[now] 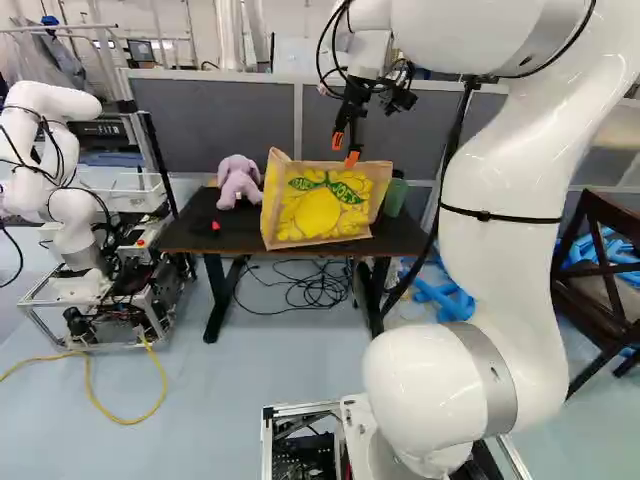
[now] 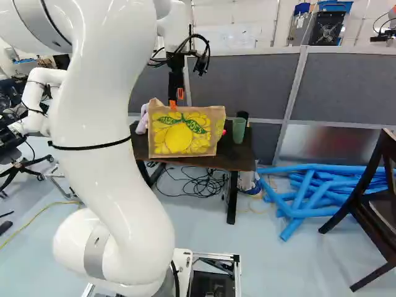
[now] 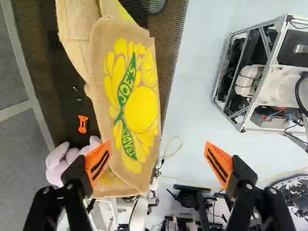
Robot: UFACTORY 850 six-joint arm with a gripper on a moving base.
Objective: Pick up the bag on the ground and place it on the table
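Above tabletop [image 1: 222, 238], pincer [image 1: 345, 150] hung with fingers spread wide, one close by bag [image 1: 322, 208]; contact unclear. Bag stood on tabletop, yellow fruit print facing base. Pink plush toy [image 1: 238, 182] and green cup [image 2: 239, 130] sat either side. Grey partition [image 2: 247, 80] rose behind.

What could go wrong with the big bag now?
The tan woven bag with yellow fruit might tip or slide off, because it stands close to the front edge of the dark brown table.

The black fingers with orange pads are wide open, but one looks very near the bag, so it could snag or push it when the arm moves.

A shoved bag could also bump the green cup beside it.
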